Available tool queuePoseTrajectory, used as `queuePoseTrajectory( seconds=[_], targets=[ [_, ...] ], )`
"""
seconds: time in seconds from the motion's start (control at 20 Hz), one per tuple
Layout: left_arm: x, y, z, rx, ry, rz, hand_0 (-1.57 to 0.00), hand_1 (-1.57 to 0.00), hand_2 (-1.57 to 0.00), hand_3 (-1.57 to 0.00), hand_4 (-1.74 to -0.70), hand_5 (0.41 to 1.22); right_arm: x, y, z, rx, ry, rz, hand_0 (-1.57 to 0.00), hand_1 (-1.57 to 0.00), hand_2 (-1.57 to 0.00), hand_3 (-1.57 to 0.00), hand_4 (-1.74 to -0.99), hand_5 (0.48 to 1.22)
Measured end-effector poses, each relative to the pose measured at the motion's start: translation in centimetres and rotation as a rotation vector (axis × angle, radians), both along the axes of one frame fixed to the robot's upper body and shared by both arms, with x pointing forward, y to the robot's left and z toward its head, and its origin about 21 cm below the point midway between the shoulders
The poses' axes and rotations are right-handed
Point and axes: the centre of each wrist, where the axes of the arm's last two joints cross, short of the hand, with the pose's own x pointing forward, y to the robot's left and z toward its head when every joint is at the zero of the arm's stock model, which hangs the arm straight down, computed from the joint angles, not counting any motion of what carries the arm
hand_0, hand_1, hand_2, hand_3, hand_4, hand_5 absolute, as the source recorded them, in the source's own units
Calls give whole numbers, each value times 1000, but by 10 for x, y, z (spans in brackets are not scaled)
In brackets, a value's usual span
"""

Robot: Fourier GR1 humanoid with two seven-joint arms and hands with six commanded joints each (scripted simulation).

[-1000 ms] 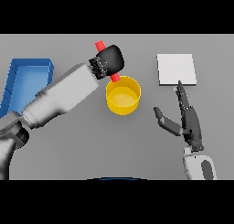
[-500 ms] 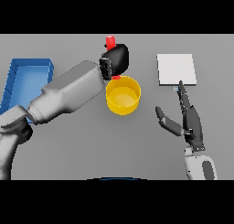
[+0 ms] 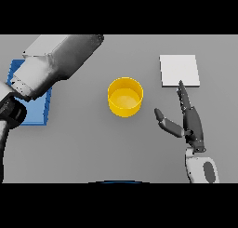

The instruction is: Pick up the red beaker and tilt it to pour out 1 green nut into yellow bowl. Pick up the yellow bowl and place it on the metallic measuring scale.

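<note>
You had the yellow bowl [image 3: 125, 97] left of the scale [image 3: 180, 70], right hand [image 3: 189, 122] spread beside it, left hand and beaker out of view; pouring looked unresolved, so next grasp the bowl's rim.

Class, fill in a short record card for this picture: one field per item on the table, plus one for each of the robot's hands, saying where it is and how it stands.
yellow bowl: upright at table centre, no hand on it; contents cannot be told
metallic measuring scale: flat square plate, far right, nothing on it
blue tray: left edge, partly hidden by the left arm
right hand: open, fingers straight, pointing toward the scale, right of the bowl
left hand: out of view; only its arm reaches up from the left
red beaker: not visible
</note>
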Motion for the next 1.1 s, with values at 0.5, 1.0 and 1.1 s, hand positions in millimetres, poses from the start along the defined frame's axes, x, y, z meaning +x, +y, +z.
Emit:
queuePoseTrajectory(
  seconds=[0.5, 1.0, 1.1],
  targets=[
    [35, 199, 67, -1242, 224, 547, -1571, -1571, -1571, -1545, -1739, 1221, 6, 2, -2, 2, 4, 42, 1, 1, 1, 1, -1125, 601],
    [21, 301, -71, -1857, 84, 987, -1571, -1571, -1571, -1568, -1741, 1221, 8, -4, -1, -39, -3, 69, 1, 1, 1, 1, -1129, 659],
    [12, 313, -100, -1927, 95, 1024, -1571, -1571, -1571, -1569, -1741, 1221, 12, -4, -1, -24, 12, 71, 1, 1, 1, 1, -1131, 669]
  ],
)
